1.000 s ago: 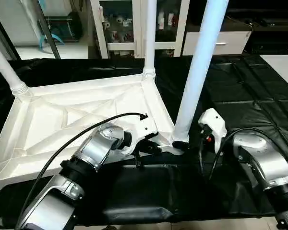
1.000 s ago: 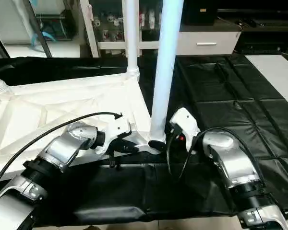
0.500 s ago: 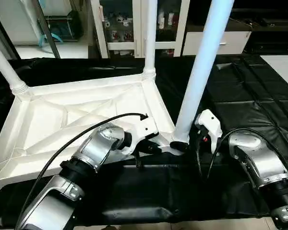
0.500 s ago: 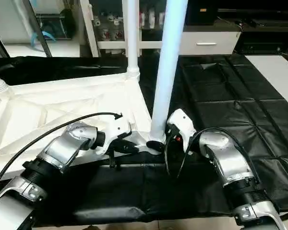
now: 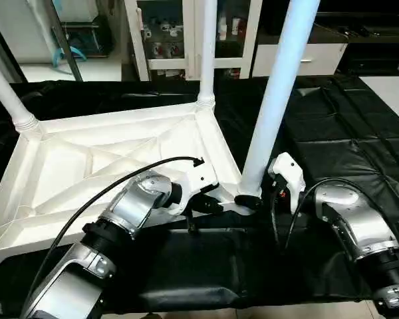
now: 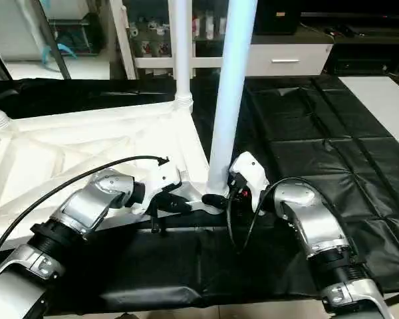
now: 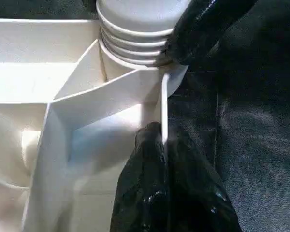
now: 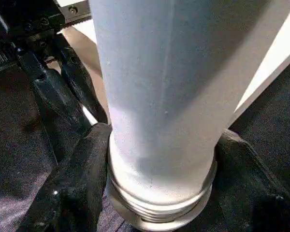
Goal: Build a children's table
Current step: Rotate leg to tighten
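a: where's the children's table top [image 5: 106, 159] lying?

b: upside down on the black-covered table [image 5: 332, 133], ribbed underside up. three legs stand in its corner sockets; the near leg [image 5: 272, 100] rises from the corner closest to both arms, another leg [image 5: 207, 46] stands at the corner behind it, and a third [image 5: 6, 93] at the far left corner.

a: how is the left arm posed?

b: the silver forearm reaches forward and to the right over the top's near edge, wrist bent toward the near leg. the left claw [image 7: 165, 145] is pinched tight on the thin upright rim of the top, just beside the near leg's socket, one black finger [image 7: 145, 159] on each side of the rim.

a: and the right arm?

b: it comes in from the right of the near leg, forearm low over the table, wrist turned inward. the right claw [image 8: 159, 159] straddles the base of the near leg just above the threaded collar, fingers [image 8: 82, 169] on either side. whether they press on the leg or stand just off it, i cannot tell.
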`<state>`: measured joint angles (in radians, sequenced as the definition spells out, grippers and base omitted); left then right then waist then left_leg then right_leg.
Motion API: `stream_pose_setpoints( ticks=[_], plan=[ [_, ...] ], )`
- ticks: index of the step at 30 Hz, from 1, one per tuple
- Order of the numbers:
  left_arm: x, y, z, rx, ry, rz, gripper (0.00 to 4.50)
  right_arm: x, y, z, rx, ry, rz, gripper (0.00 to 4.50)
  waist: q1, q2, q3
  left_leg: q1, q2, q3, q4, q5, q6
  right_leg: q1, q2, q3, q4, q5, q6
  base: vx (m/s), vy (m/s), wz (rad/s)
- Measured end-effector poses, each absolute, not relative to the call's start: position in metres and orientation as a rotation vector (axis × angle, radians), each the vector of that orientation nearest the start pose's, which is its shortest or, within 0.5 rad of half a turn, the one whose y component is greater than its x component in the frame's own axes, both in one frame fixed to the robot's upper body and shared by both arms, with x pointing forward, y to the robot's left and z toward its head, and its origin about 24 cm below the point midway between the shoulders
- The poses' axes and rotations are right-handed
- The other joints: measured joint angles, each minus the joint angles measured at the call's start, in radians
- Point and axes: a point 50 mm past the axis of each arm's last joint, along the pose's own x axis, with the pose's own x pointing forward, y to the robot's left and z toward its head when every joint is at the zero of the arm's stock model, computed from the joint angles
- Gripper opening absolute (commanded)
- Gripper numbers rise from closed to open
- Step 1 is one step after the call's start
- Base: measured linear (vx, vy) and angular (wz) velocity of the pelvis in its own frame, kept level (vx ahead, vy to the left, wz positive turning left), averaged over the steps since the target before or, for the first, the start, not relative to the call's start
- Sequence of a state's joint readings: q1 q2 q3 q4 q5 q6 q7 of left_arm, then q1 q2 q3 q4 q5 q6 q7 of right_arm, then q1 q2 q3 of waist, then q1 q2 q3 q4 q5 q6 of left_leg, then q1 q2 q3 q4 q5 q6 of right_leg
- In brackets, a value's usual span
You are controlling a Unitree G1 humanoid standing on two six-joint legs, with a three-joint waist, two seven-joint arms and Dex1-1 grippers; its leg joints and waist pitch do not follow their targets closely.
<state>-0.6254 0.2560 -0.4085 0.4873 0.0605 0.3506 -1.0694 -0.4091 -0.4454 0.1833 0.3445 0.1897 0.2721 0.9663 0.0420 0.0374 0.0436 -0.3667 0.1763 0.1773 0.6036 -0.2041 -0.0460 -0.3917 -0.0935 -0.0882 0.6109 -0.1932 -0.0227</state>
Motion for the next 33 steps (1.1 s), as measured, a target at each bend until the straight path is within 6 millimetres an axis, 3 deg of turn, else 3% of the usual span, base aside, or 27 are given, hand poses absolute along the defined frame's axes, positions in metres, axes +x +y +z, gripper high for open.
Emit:
stream_pose_setpoints(
  ticks=[8,12,16,21,27,29,31,33],
  plan=[
    [0.322,0.080,0.046,0.378,0.548,-1.195,0.00,0.308,-0.144,0.038,-0.069,0.334,0.832,2.67,-0.022,-0.005,-0.002,0.005,0.000,0.000,0.000,-0.003,-0.006,0.006,0.000,0.000,-0.001,-0.003,0.005,0.000,0.000,0.00],
    [0.335,0.073,0.045,0.356,0.546,-1.037,0.00,0.327,-0.123,0.033,-0.029,0.305,0.598,2.67,-0.048,-0.007,-0.001,0.008,-0.001,-0.001,0.000,-0.003,-0.006,0.006,0.000,0.000,-0.004,-0.003,0.005,0.000,0.000,0.00],
    [0.343,0.064,0.046,0.338,0.544,-0.925,0.00,0.341,-0.104,0.032,-0.008,0.300,0.448,2.67,-0.060,-0.007,-0.001,0.009,-0.002,-0.002,-0.001,-0.003,-0.006,0.007,0.000,0.000,-0.005,-0.003,0.005,0.000,0.000,0.00],
    [0.350,0.054,0.048,0.321,0.537,-0.828,0.00,0.355,-0.088,0.035,0.022,0.298,0.305,2.67,-0.062,-0.007,-0.002,0.008,-0.002,-0.002,-0.004,-0.003,-0.006,0.006,0.000,0.000,-0.008,0.001,-0.002,0.000,0.000,0.00],
    [0.353,0.055,0.049,0.317,0.532,-0.806,0.00,0.359,-0.085,0.036,0.044,0.285,0.312,2.67,-0.059,-0.011,-0.003,0.007,-0.002,-0.001,-0.008,-0.004,-0.002,0.006,0.000,-0.001,-0.010,0.001,-0.002,0.000,0.000,0.00],
    [0.353,0.055,0.050,0.317,0.532,-0.809,0.00,0.359,-0.088,0.037,0.049,0.281,0.327,3.37,-0.058,-0.012,-0.002,0.007,-0.002,-0.001,-0.008,-0.004,-0.002,0.006,0.000,-0.001,-0.010,0.001,-0.002,0.000,0.000,0.00],
    [0.353,0.056,0.050,0.318,0.531,-0.812,0.00,0.359,-0.089,0.037,0.076,0.272,0.361,3.39,-0.059,-0.012,-0.002,0.007,-0.002,-0.001,-0.008,-0.004,-0.002,0.006,0.000,-0.001,-0.010,0.001,-0.002,0.000,0.000,0.00],
    [0.353,0.056,0.050,0.319,0.528,-0.815,0.00,0.358,-0.091,0.037,0.086,0.267,0.377,3.68,-0.058,-0.012,-0.002,0.008,-0.002,-0.001,-0.009,-0.004,-0.003,0.006,0.000,-0.001,-0.010,0.001,-0.002,0.000,0.000,0.00]
  ],
)
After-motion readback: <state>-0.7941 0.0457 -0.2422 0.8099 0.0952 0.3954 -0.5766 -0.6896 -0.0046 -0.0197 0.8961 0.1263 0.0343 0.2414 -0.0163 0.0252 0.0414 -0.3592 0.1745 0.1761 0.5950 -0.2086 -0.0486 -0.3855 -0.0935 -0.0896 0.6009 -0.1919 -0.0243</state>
